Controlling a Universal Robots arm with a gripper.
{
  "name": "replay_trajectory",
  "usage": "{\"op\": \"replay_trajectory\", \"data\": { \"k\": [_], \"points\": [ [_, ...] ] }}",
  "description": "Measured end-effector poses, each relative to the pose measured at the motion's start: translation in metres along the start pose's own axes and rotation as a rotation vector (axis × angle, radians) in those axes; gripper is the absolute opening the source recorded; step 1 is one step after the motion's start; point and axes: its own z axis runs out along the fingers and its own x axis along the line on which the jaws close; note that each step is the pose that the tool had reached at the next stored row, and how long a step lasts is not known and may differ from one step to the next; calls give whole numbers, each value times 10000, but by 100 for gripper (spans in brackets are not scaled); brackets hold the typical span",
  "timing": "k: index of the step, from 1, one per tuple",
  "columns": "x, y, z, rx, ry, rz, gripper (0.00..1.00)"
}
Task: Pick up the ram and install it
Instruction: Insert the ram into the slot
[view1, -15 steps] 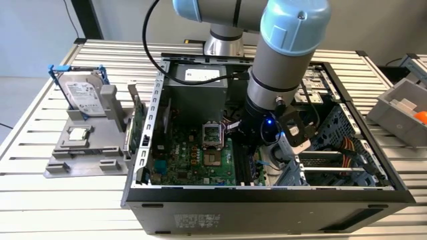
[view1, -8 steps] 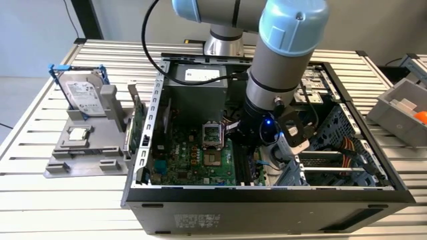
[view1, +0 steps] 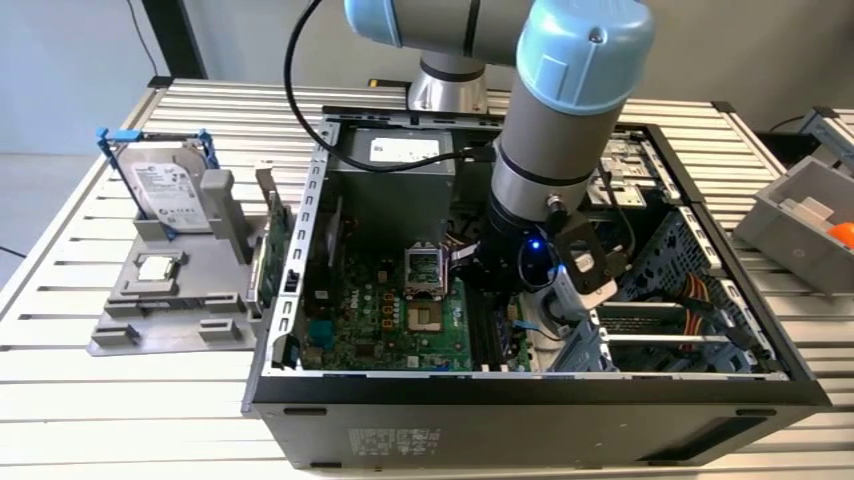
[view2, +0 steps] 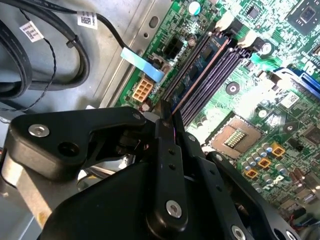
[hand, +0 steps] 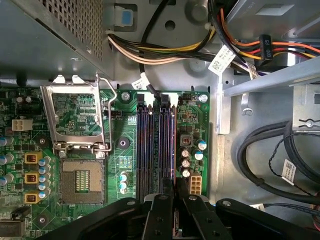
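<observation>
The hand (hand: 175, 200) is squeezed tight on the ram (view2: 167, 111), right over the long slots (hand: 155, 145). If it sits crooked, pushing down could bend it.

Little print can be read beyond "DELL" on the motherboard: the white tags on the cables (hand: 221, 59) beside the motherboard (hand: 195, 117) carry only small code patterns, and the stickers on the hard drive (view1: 171, 190) and the power supply (view1: 403, 150) stay illegible.
</observation>
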Motion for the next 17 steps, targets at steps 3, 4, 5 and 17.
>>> {"op": "replay_trajectory", "data": {
  "k": [3, 4, 5, 17],
  "points": [
    [0, 0, 0, -1, 0, 0, 0],
    [0, 0, 0, -1, -1, 0, 0],
    [0, 0, 0, -1, 0, 0, 0],
    [14, 1, 34, 15, -1, 17, 0]
  ]
}}
